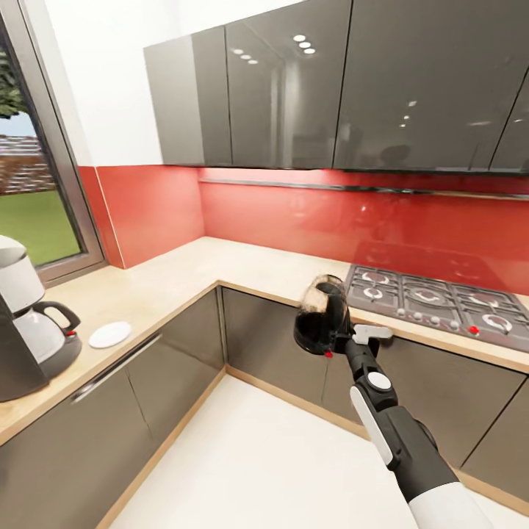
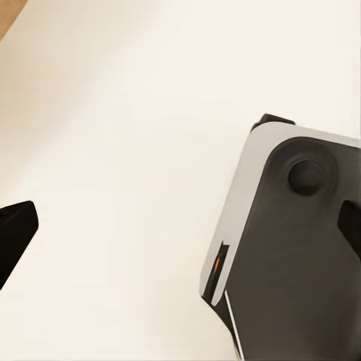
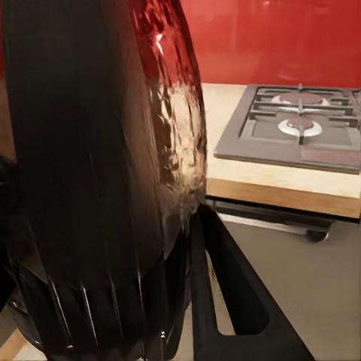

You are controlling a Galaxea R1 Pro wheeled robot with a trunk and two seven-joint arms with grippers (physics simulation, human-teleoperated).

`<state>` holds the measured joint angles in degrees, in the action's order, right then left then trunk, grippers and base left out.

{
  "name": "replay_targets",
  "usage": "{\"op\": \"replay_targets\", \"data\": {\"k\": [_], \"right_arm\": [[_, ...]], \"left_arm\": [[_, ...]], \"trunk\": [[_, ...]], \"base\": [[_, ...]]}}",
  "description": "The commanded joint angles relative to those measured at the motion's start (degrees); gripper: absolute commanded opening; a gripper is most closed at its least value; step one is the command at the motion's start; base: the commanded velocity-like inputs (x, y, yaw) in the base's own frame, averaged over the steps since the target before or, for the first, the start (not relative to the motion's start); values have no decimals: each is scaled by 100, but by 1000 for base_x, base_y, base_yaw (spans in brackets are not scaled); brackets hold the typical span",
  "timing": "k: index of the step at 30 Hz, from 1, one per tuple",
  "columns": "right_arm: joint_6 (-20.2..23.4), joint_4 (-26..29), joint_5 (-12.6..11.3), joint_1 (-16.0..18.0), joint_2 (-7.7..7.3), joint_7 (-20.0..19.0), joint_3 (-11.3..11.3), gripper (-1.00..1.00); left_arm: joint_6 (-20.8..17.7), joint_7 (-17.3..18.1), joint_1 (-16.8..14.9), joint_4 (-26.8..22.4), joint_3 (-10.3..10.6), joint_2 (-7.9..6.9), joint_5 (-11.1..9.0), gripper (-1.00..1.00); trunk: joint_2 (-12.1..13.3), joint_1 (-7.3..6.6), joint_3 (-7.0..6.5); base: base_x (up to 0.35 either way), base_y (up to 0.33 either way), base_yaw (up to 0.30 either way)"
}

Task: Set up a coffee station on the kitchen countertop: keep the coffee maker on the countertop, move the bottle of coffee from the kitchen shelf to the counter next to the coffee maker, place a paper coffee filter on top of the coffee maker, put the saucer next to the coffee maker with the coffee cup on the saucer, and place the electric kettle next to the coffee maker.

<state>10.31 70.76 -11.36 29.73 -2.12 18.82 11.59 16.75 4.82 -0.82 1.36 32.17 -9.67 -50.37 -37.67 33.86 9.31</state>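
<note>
The electric kettle (image 1: 322, 314), a clear glass dome on a black base with a small red switch, hangs in the air in front of the kitchen countertop (image 1: 191, 275). My right gripper (image 1: 344, 332) is shut on its handle side. Up close, the kettle (image 3: 98, 173) has one black finger (image 3: 226, 293) beside its base. The coffee maker (image 1: 18, 353), dark grey with a white top and a glass carafe, stands on the countertop at the far left. The saucer (image 1: 110, 334), flat and white, lies just right of it. My left gripper (image 2: 180, 233) is open over the pale floor.
A gas hob (image 1: 433, 301) is set into the counter right of the kettle, also seen as the hob (image 3: 301, 120). Dark wall cabinets (image 1: 330, 81) hang above a red backsplash. A window (image 1: 37, 206) is at the left. Part of the robot's base (image 2: 293, 248) lies under the left gripper.
</note>
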Motion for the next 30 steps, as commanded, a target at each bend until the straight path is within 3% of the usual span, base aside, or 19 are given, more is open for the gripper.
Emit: {"op": "replay_targets", "data": {"k": [1,6,9,13,15,18,22,24,25,27,28,30], "right_arm": [[24,14,-16,6,-8,52,24,-100],[65,358,-28,6,41,38,91,-100],[184,526,-25,13,84,35,336,-100],[876,983,-31,17,163,30,561,-100],[1263,1098,-32,51,278,22,585,-100],[1813,1158,-30,167,573,12,605,-100],[2136,1183,-12,231,830,3,669,-100],[2181,1199,-7,236,862,7,958,-100],[2196,1204,1,239,871,15,1276,-100],[2204,1210,7,237,875,26,1562,-100],[2204,1220,3,235,879,41,1744,-100],[2204,1221,0,235,880,42,1762,-100]], "left_arm": [[21,41,-6,16,35,1,-60,100],[18,37,-6,22,27,-4,-93,100],[14,37,-6,27,10,-9,-112,100],[13,37,-6,37,-7,-16,-127,100],[12,37,-6,38,-8,-17,-129,100],[12,37,-6,39,-1,-11,-125,100],[12,37,0,43,7,-9,-123,100],[12,35,2,52,8,-8,-122,100],[8,30,2,62,8,-8,-122,100],[5,-5,3,69,8,-12,-122,100],[-15,-198,-3,74,16,-14,-114,100],[-32,-263,-1,74,15,-16,-114,100]], "trunk": [[-8,4,9],[-8,4,9],[-8,4,9],[-8,4,9],[-8,4,9],[-8,4,9],[-8,4,9],[-8,4,9],[-8,4,9],[-8,4,9],[-8,4,14],[-8,4,26]], "base": [[279,-224,2],[276,-219,0],[212,-153,0],[129,-54,0],[55,-11,0],[19,-4,0],[4,-1,0],[1,0,0],[0,0,0],[0,0,0],[0,0,155],[0,0,170]]}}
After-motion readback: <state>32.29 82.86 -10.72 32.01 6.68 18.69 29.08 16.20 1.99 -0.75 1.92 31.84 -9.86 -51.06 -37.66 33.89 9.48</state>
